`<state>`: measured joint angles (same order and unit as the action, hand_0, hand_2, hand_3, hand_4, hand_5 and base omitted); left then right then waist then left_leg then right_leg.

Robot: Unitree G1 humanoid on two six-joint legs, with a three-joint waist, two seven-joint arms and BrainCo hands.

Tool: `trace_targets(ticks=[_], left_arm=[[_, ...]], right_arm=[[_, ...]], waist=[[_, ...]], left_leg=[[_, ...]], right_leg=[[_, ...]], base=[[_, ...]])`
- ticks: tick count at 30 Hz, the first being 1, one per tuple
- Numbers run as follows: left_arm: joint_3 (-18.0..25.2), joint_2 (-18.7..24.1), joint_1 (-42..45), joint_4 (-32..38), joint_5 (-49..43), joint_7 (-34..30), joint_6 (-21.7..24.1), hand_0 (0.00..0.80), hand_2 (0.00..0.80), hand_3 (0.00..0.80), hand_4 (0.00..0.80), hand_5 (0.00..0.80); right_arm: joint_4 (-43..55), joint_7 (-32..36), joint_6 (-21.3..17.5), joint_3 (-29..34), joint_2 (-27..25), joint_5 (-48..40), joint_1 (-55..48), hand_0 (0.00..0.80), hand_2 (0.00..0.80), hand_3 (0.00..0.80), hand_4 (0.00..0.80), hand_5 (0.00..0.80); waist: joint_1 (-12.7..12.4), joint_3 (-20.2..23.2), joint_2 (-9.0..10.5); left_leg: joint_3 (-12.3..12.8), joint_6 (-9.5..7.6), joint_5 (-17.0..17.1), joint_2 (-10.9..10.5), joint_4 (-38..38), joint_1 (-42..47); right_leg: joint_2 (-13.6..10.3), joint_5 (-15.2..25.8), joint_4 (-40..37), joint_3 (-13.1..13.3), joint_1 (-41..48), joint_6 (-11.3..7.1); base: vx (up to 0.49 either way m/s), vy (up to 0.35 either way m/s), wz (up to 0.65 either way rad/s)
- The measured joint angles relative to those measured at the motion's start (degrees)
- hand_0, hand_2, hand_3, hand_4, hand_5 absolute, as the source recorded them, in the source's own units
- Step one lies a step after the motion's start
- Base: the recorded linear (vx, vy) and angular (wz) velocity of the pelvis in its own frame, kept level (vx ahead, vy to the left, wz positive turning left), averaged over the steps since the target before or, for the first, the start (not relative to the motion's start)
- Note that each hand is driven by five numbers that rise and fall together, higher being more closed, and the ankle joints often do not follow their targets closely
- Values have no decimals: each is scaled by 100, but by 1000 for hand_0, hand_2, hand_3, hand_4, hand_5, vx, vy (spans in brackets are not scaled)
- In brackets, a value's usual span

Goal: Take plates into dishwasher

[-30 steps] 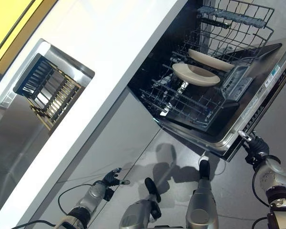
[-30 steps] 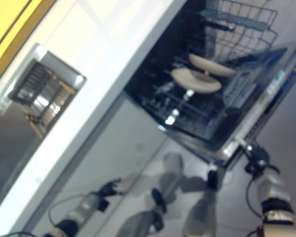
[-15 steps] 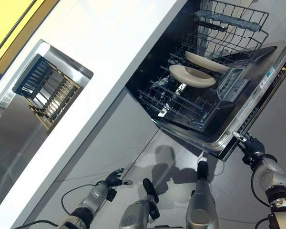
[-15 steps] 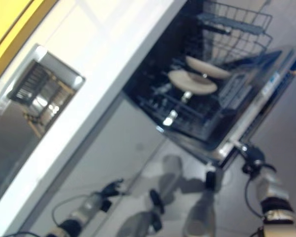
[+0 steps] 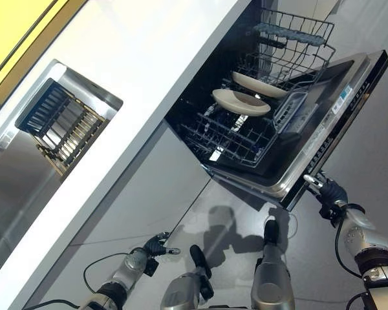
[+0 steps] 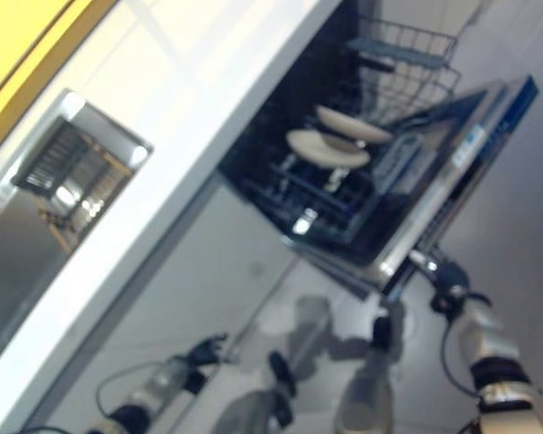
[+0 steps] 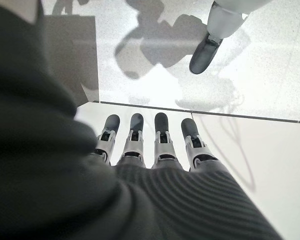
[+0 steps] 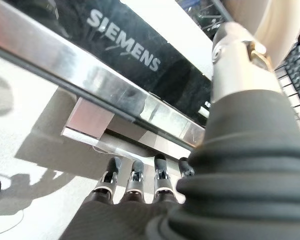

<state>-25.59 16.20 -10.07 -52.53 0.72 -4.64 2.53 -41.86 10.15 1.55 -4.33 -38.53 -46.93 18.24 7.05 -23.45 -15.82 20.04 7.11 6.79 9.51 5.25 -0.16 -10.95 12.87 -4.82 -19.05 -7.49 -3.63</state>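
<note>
From the head views, two beige plates (image 5: 240, 102) stand tilted on edge, one behind the other, in the lower rack (image 5: 229, 135) of the open dishwasher, their long sides running roughly along the rack's width; the same rack's wire side stands beyond them. The dishwasher door (image 5: 323, 129) hangs partly lowered, and the right hand (image 5: 328, 191) sits at its outer edge. Only the right wrist view shows that hand's fingers (image 8: 134, 181) straight and side by side, tips reaching up under the door's steel trim, curled round nothing, with the thumb raised beside a plate's pale rim. The left hand (image 5: 156, 245) hangs low near the floor; the left wrist view shows its fingers (image 7: 161, 137) extended, relaxed and empty. A sink (image 5: 58, 123) with a dark drying rack sits in the white countertop (image 5: 149, 71).
</note>
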Motion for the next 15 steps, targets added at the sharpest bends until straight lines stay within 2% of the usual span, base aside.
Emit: trace_targets(ticks=[7, 11, 15], left_arm=[[110, -3, 223, -81, -9, -8, 1, 0, 0, 0, 0, 0], [117, -1, 295, -167, -17, -8, 7, 0, 0, 0, 0, 0], [161, -2, 371, -175, -226, -6, 4, 0, 0, 0, 0, 0]], right_arm=[[105, 24, 6, -122, 244, -1, 0, 0, 0, 0, 0, 0], [188, 86, 4, -185, 352, -56, 0, 0, 0, 0, 0, 0], [468, 144, -20, -234, 435, -108, 1, 0, 0, 0, 0, 0]], waist=[[-52, 229, 234], [-163, 405, 356], [-208, 502, 392]], left_leg=[[-112, 5, 6, 22, 1, 56], [-144, 9, 6, 24, 1, 52], [-197, 11, 16, 27, 1, 48]], right_leg=[[5, -8, -2, -97, 120, 25], [-1, -10, -2, -146, 140, 28], [-5, -12, -2, -199, 177, 31]], base=[[51, 18, 5], [57, 24, 4], [52, 7, 7]])
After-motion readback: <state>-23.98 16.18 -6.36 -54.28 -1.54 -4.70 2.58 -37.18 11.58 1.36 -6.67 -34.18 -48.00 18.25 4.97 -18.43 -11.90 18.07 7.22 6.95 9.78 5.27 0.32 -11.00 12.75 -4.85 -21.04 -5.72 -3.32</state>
